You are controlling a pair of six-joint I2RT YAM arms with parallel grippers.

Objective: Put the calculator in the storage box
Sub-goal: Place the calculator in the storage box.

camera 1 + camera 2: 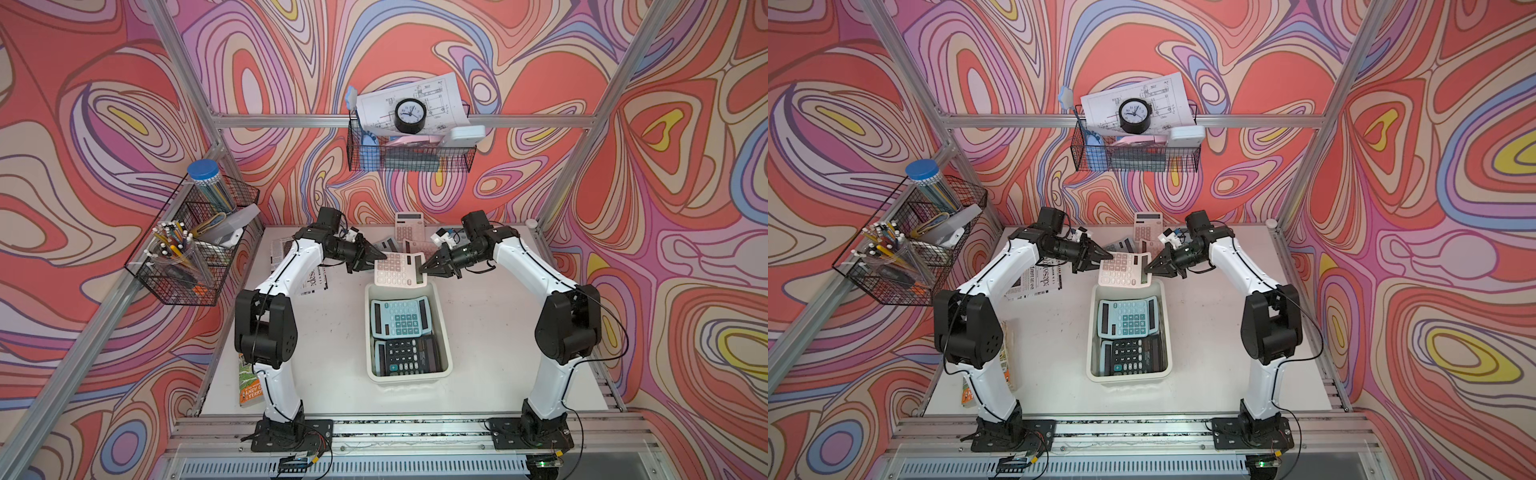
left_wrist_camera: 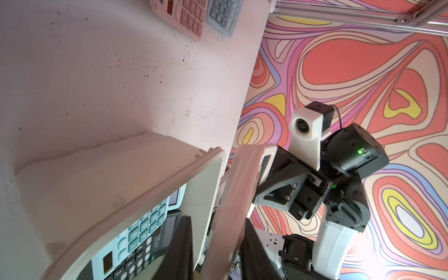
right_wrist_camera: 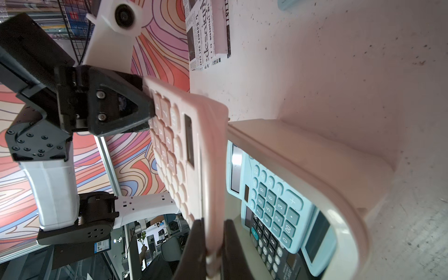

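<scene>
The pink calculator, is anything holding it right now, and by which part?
Both grippers hold the pink calculator, one at each short end: the left gripper pinches the keypad end and the right gripper pinches the display end.

A robotics lab cell: aluminium frame (image 1: 291, 120), swirl-printed backdrop (image 1: 685, 166), left arm (image 1: 286, 266) and right arm (image 1: 528, 266) bolted down.
</scene>
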